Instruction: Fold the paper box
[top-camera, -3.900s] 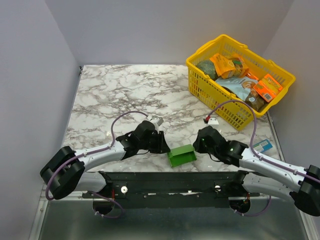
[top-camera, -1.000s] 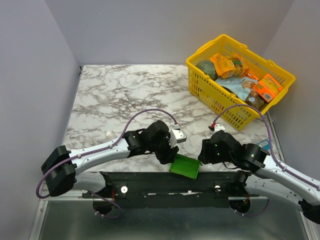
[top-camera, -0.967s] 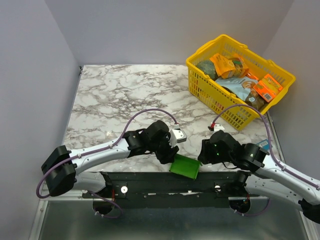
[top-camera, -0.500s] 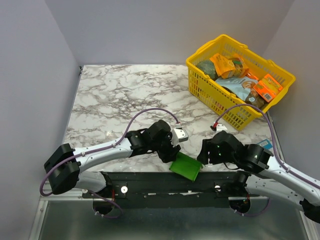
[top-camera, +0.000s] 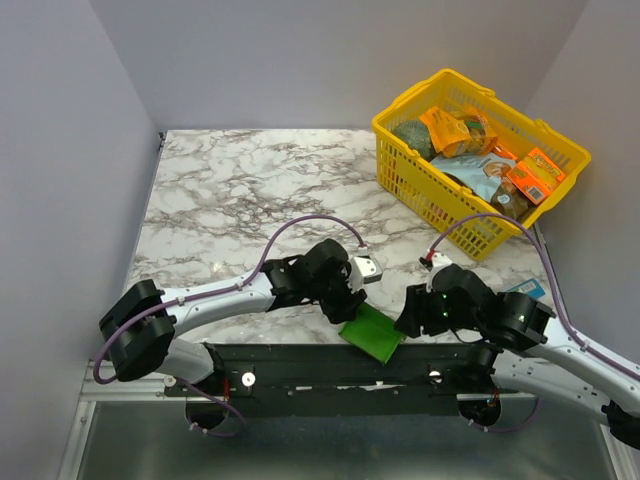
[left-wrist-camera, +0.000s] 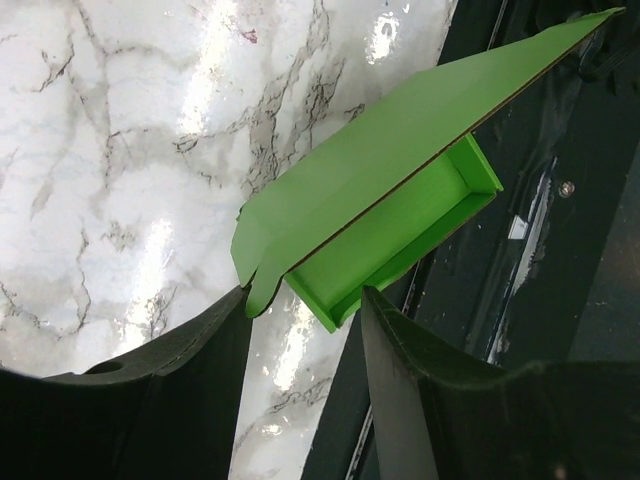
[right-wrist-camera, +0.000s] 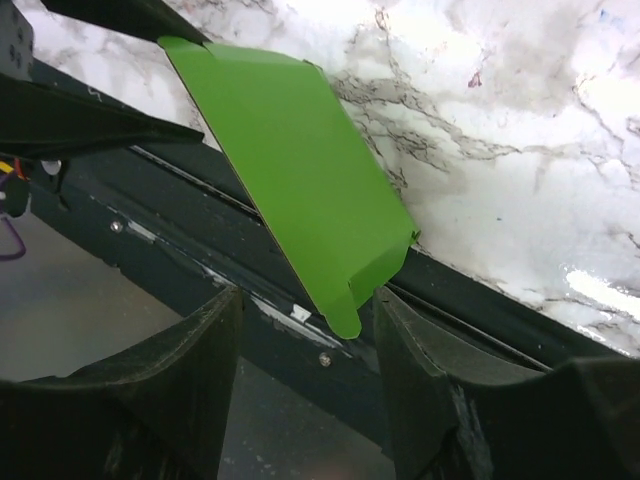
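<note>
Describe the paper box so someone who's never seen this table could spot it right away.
Start at the marble table and go to its near edge, between the two arms. The paper box there is bright green card, unlike the yellow basket of groceries at the far right.
</note>
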